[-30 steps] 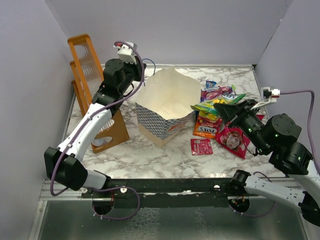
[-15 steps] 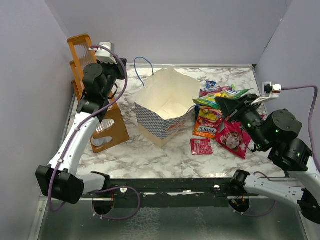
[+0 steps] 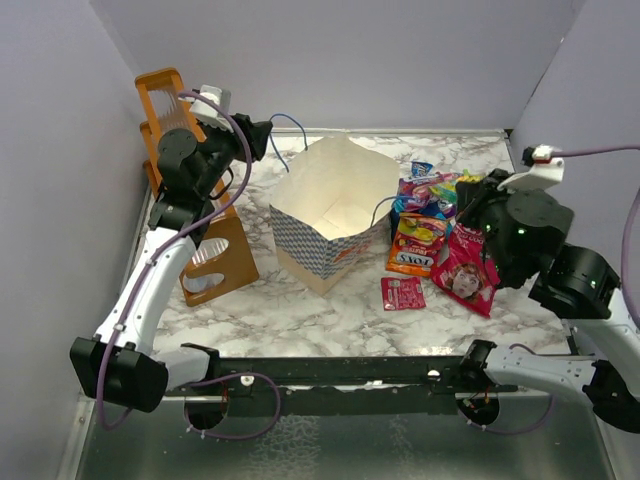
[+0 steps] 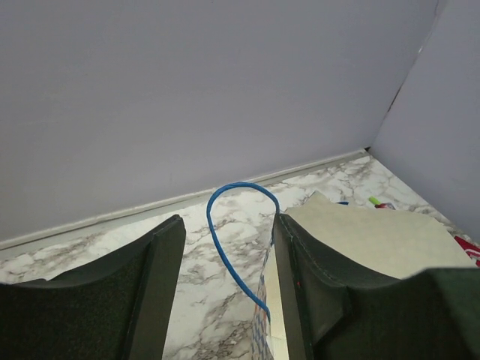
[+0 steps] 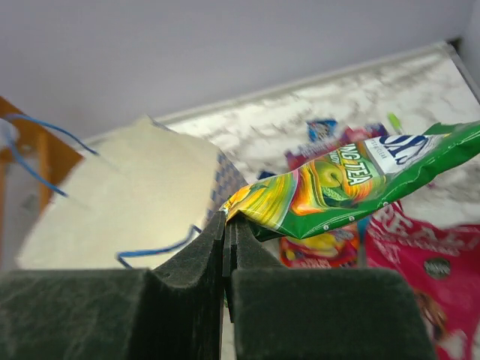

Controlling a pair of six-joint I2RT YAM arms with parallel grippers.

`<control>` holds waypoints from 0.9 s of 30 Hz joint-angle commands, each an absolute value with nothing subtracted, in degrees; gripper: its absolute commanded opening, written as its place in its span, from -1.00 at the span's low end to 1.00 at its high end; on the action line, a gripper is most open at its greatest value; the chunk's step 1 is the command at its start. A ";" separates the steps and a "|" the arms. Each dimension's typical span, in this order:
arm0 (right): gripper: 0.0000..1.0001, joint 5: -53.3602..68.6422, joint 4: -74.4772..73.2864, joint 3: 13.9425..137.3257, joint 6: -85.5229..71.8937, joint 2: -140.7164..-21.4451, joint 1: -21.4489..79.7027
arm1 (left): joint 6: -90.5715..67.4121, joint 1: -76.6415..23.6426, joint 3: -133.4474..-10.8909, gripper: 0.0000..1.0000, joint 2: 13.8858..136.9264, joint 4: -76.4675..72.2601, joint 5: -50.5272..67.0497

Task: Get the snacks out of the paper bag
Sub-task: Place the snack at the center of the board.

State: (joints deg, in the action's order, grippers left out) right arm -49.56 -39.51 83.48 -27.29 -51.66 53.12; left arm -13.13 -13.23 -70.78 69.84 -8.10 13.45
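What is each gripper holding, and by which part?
The right gripper pinches the green candy bag by its yellow-orange end; the left gripper is open, holding nothing.

Soft, even light; the right wrist view blurs the paper bag [image 5: 127, 187].

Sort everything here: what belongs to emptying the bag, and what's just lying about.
Job: paper bag, green tea packet pinched in the right hand, pink pouch, orange-red bag, small red packet.
Lying about: orange wooden rack.
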 commanded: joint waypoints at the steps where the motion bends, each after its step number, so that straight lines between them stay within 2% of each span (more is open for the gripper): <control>1: -0.98 -56.13 -65.39 82.07 -45.55 -52.13 53.17 | -12.81 -12.86 -72.03 0.13 67.51 -8.13 16.39; 3: -0.98 -51.43 -67.15 78.11 -50.80 -51.75 53.17 | -14.16 -12.68 -72.38 0.28 67.57 -7.97 16.52; 7: -0.96 -38.67 -63.85 66.43 -56.66 -52.28 53.17 | -16.13 -12.51 -71.87 0.39 67.67 -9.39 18.60; 13: -0.92 -23.18 -35.84 45.27 -51.63 -50.56 53.09 | -15.92 -12.57 -70.87 0.41 67.12 -10.39 18.25; 15: -0.91 -22.05 -28.74 41.68 -50.33 -50.71 53.09 | -15.68 -12.56 -70.25 0.41 66.91 -10.91 18.19; 19: -0.91 -22.82 -23.51 40.66 -50.18 -53.20 53.09 | -15.48 -12.56 -68.20 0.41 65.75 -12.24 17.90; 23: -0.90 -22.06 -23.57 39.54 -51.56 -53.92 53.08 | -15.16 -12.56 -68.24 0.42 65.50 -12.35 17.85; 27: -0.74 -22.97 -26.82 35.33 -56.42 -49.55 53.09 | -15.44 -12.50 -68.20 0.42 65.31 -12.39 18.06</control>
